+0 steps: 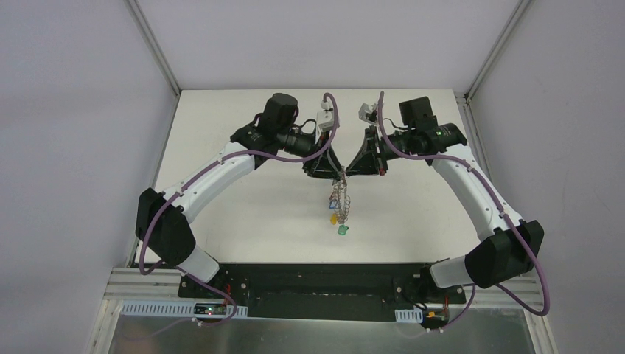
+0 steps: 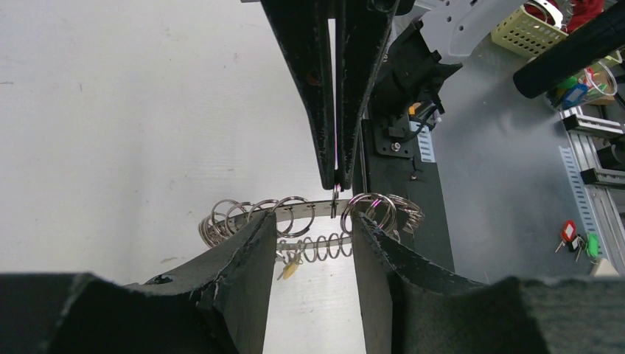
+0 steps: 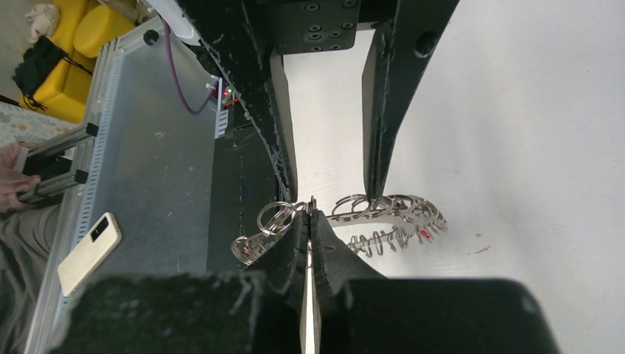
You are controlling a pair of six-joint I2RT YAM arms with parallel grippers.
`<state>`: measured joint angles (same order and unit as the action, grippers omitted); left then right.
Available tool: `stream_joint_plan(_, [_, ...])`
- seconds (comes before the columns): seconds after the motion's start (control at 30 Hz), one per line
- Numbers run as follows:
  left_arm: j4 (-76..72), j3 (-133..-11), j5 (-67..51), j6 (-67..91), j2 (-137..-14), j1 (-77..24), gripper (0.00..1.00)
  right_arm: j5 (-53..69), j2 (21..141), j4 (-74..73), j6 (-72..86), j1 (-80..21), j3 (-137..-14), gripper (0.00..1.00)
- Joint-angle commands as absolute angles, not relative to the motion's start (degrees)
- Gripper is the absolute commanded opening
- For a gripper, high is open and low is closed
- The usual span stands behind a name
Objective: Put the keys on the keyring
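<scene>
Keyring (image 2: pixel 295 208) hangs pinched in right gripper (image 2: pixel 336 181), left gripper (image 3: pixel 332 193) spread around it, some keys (image 1: pixel 342 229) apparently already on, remainder unclear.

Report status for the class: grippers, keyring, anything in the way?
Right gripper shut on the keyring rim. Left gripper open, straddling the ring. Yellow key and green key hang from it. No obstruction seen.
</scene>
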<state>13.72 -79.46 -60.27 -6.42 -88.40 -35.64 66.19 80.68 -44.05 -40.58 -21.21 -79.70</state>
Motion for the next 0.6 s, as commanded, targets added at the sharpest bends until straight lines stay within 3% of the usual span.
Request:
stream_joint_plan(0.0, [10.44,-79.41,-64.58,-6.76,-88.33,-36.64,0.42,72.54,79.24,-40.02,-38.05,-20.25,-79.9,0.0])
stream_joint_plan(0.3, [9.7,-80.99,-64.49,-5.28,-89.53,-37.35,0.33,73.88,79.21,-37.68,-35.95,-19.7,-78.44,0.0])
stream_joint_plan(0.57, [8.42,-80.97,-65.2,-3.78,-90.21,-37.44,0.13,74.26,79.02,-36.77,-35.05,-19.11,-78.07,0.0])
